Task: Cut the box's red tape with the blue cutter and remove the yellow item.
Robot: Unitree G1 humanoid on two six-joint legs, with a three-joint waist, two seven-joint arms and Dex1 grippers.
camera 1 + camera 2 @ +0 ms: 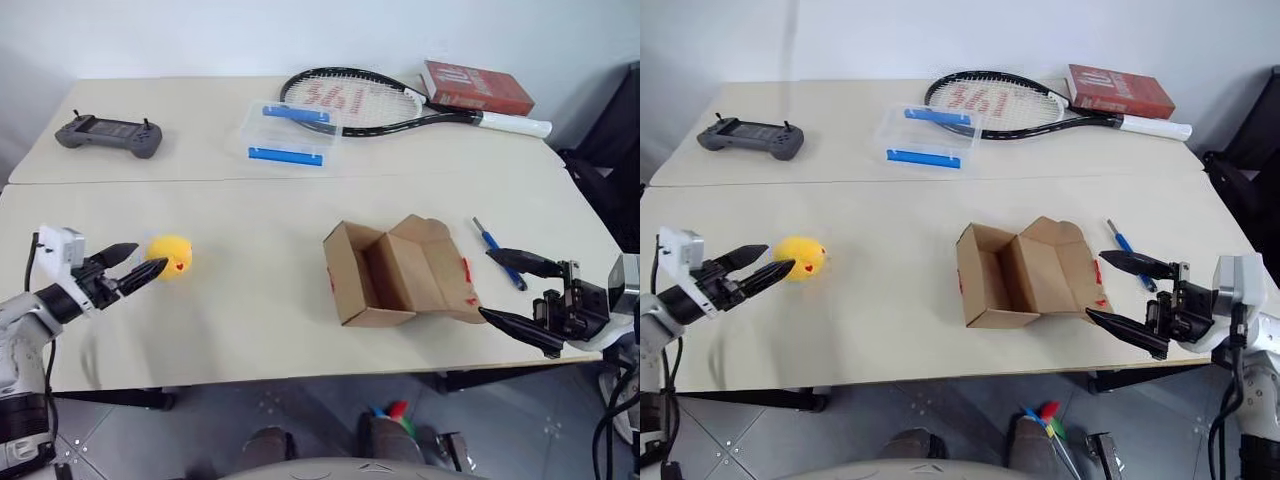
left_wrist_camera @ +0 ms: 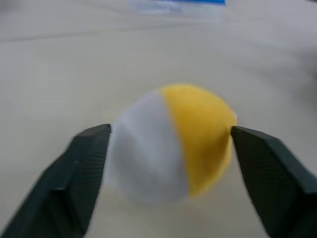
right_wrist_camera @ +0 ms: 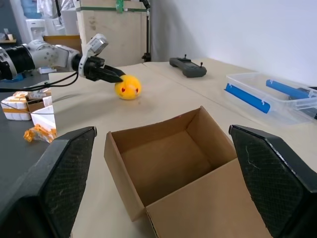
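The brown box (image 1: 390, 270) lies open in the middle of the front table with its flaps spread. Bits of red tape (image 1: 465, 268) cling to its right flap. The blue cutter (image 1: 498, 253) lies on the table just right of the box, partly behind my right gripper (image 1: 490, 285). That gripper is open, its fingers pointing at the box's right side. The yellow item (image 1: 170, 257), a small ball with red marks, rests on the table at the left. My left gripper (image 1: 148, 258) is open, one finger on either side of the ball (image 2: 198, 134).
On the back table are a clear container with blue clips (image 1: 290, 133), a tennis racket (image 1: 365, 100), a red book (image 1: 477, 87) and a grey game controller (image 1: 108, 133). The front table's edge (image 1: 300, 378) runs close below both grippers.
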